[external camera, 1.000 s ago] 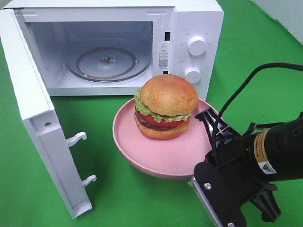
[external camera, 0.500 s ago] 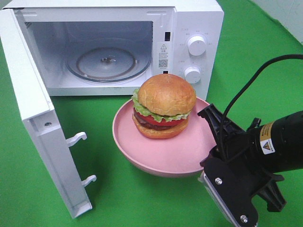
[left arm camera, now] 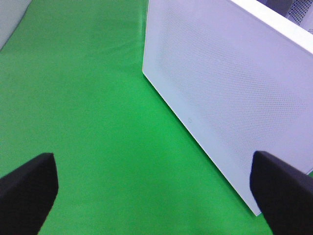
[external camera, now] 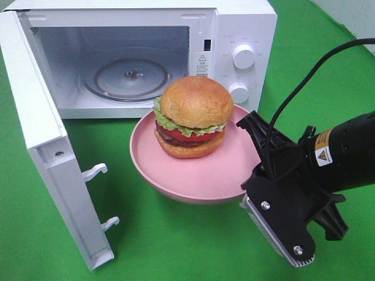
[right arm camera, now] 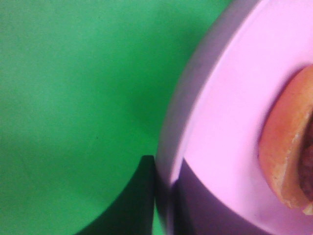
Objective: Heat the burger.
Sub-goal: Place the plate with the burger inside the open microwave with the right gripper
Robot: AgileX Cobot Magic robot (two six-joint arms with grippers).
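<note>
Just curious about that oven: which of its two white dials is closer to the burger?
The lower dial, right beside the burger; the upper dial sits higher on the panel, clear of it.

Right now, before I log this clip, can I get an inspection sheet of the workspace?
Surface: green cloth, flat, covering all the table that shows.
Job's things: burger upright on pink plate, in front of the microwave; door swung open, turntable bare.
Clutter: nothing seen.
Pincers: right pincer clamped on the plate's rim; left pincer open, holding nothing, facing a white panel.
Cables: black cable arcs above the right arm, clear of the plate.
Surroundings: pale wall beyond the cloth.
</note>
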